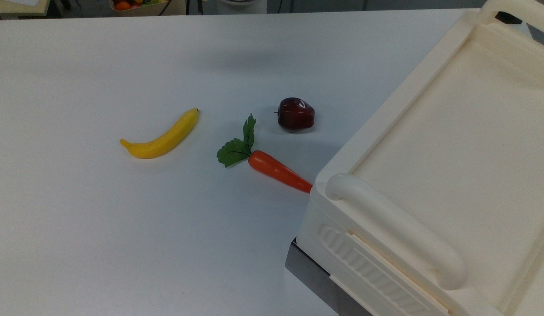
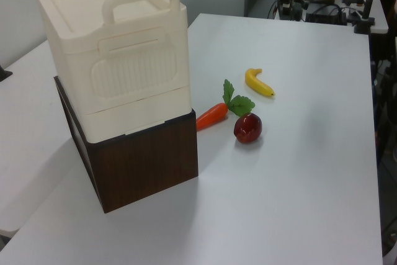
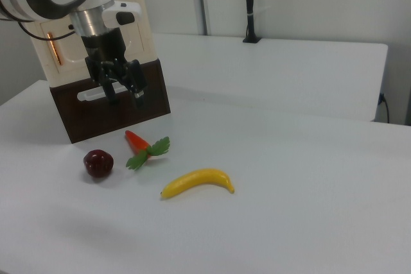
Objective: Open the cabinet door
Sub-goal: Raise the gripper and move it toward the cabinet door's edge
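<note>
We are looking at the cabinet (image 3: 96, 43), a cream box sitting on a dark wooden base (image 2: 146, 162) at the table's (image 1: 101, 241) edge. In the right view its cabinet door (image 3: 54, 49), copper handle (image 3: 58, 48) showing, is facing our gripper (image 3: 122, 94), which is hanging before it, fingers spread, holding nothing, probably lining up. No readable writing.

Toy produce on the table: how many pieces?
3. In the top view: banana at the left, carrot in the middle with its tip at the cabinet, apple behind the carrot.
</note>
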